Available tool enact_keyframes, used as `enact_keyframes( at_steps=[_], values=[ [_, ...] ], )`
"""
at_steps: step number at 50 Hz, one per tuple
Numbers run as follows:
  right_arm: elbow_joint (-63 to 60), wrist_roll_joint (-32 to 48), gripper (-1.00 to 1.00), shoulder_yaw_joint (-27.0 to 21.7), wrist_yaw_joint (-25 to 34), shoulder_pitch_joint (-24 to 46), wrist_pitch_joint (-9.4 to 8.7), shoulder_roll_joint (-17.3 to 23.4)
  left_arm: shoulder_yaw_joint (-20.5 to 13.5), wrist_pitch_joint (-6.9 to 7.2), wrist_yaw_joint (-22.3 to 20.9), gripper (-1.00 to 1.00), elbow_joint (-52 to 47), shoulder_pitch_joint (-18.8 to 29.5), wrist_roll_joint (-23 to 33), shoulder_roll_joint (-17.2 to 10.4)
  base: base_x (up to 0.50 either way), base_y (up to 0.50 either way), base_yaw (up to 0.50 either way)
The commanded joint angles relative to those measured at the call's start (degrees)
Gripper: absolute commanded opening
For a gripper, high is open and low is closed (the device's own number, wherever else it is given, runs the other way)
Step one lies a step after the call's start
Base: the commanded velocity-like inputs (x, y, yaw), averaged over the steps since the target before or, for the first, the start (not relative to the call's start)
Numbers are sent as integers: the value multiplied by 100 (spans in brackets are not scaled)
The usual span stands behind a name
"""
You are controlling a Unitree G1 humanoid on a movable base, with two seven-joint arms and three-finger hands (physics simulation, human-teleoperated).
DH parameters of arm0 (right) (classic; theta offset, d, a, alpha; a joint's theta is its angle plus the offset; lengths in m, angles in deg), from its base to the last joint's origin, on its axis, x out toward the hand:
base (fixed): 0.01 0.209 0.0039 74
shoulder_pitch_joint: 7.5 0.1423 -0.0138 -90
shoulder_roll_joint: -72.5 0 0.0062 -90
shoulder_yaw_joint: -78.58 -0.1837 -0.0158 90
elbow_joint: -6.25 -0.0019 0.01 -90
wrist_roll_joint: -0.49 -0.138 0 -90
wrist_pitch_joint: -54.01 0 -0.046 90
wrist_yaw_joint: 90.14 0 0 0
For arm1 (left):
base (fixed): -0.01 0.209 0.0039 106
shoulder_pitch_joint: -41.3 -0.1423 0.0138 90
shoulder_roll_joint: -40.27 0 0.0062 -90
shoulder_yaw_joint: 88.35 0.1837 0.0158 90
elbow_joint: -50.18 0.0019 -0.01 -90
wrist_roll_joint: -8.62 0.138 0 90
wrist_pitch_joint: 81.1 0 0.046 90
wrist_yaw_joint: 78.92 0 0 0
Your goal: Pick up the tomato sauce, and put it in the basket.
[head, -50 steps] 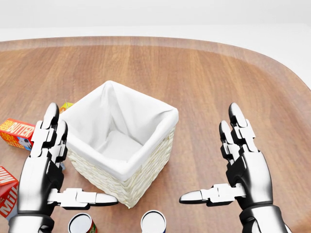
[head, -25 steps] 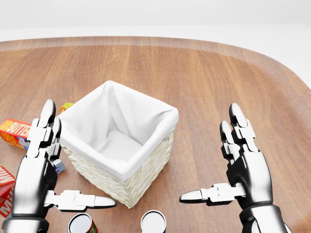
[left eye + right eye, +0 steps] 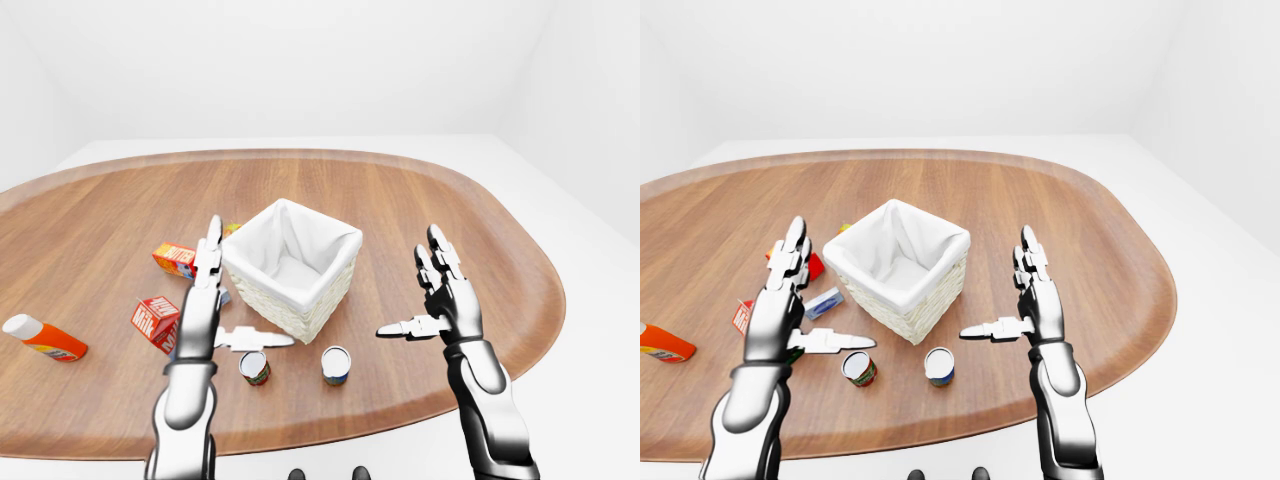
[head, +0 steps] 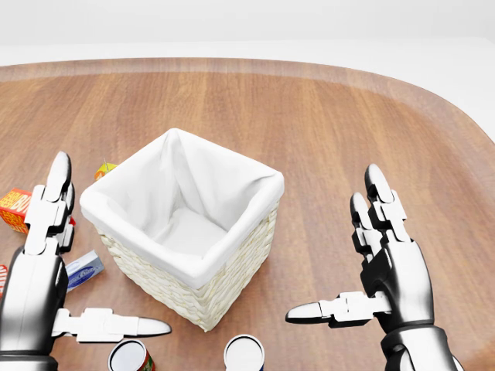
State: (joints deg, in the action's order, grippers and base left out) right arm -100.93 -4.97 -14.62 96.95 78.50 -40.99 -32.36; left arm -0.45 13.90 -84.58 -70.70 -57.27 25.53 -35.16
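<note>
Both hands spread wide, empty: left hand (image 4: 39,270) has slid left off the basket (image 4: 186,224); right hand (image 4: 387,267) unmoved.

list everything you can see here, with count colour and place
basket: 1, pale wicker with white liner, middle of the table
cans: 2, below the basket in the left-eye view, upright; one red-labelled, one blue-labelled
red cartons: 2, left of the basket; one upper, one lower
orange bottle: 1, white cap, lying at far left
small blue-and-white packet: 1, beside the basket's left wall
small yellow-red item: 1, at the basket's upper left, mostly hidden
table: 1, brown wood, rounded
left hand: 1, silver, fingers open, holding nothing
right hand: 1, silver, fingers open, holding nothing
</note>
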Motion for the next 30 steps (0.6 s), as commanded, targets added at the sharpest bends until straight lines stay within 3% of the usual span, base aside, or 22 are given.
enact_keyframes(
  at_steps=[1, 30],
  values=[
    [-2, 14, 100, 3, -6, 3, 0, 0, -55, 0, -118, 100, -159, -70, 405, -1, 0, 0, 0],
    [-32, 43, 100, 30, 2, -57, 0, -9, -296, 0, -512, 100, -454, -206, 987, 0, 0, 0, 0]
  ],
)
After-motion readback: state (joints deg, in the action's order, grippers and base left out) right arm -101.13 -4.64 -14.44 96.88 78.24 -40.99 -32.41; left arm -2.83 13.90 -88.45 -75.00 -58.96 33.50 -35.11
